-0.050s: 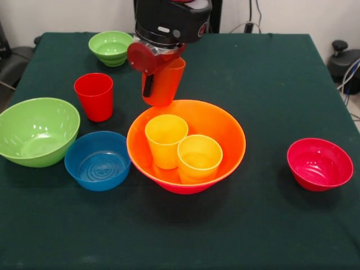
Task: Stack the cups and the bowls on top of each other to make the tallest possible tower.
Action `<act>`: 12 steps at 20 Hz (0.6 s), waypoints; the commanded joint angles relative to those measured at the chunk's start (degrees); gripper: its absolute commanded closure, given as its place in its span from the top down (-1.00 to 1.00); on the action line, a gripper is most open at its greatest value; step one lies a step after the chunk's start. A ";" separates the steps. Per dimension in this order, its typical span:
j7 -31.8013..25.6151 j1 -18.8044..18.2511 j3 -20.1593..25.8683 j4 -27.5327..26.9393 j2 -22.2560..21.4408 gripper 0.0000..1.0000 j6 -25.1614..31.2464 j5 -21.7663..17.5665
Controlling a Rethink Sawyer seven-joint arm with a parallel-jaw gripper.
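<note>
A large orange bowl [228, 129] stands mid-table, and the reddish-pink edge of another bowl [183, 189] shows under it. Two yellow cups [166, 140] [199, 158] stand upright side by side inside it. My gripper [152, 87] is shut on an orange cup [169, 84], held upright just above the bowl's far rim, with one black finger [148, 84] on its outer wall. A red cup [94, 97] stands to the left. Around it lie a medium-large green bowl [36, 130], a small blue bowl [98, 160] and a small green bowl [111, 48]. At the right is a small red bowl [319, 163].
The dark green cloth of the table [270, 79] runs to the edges on all sides. Grey equipment and cables [346, 62] sit beyond the right edge, and a dark chair part [11, 62] lies off the left edge.
</note>
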 commanded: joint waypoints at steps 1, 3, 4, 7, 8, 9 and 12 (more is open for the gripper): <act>-16.87 -2.02 8.17 -6.72 2.89 -1.00 8.48 -5.56; -17.09 -2.35 8.37 -7.81 2.80 -1.00 9.94 -5.89; -17.24 -2.59 8.46 -7.70 2.40 -1.00 10.31 -6.13; -18.01 -3.74 9.34 -8.46 1.63 -1.00 12.05 -6.41; -18.07 -3.88 9.53 -9.27 1.83 -1.00 12.69 -6.42; -18.17 -4.16 9.68 -10.11 2.22 -1.00 13.12 -6.52; -17.17 -3.72 9.86 -12.54 3.24 -1.00 14.55 -6.71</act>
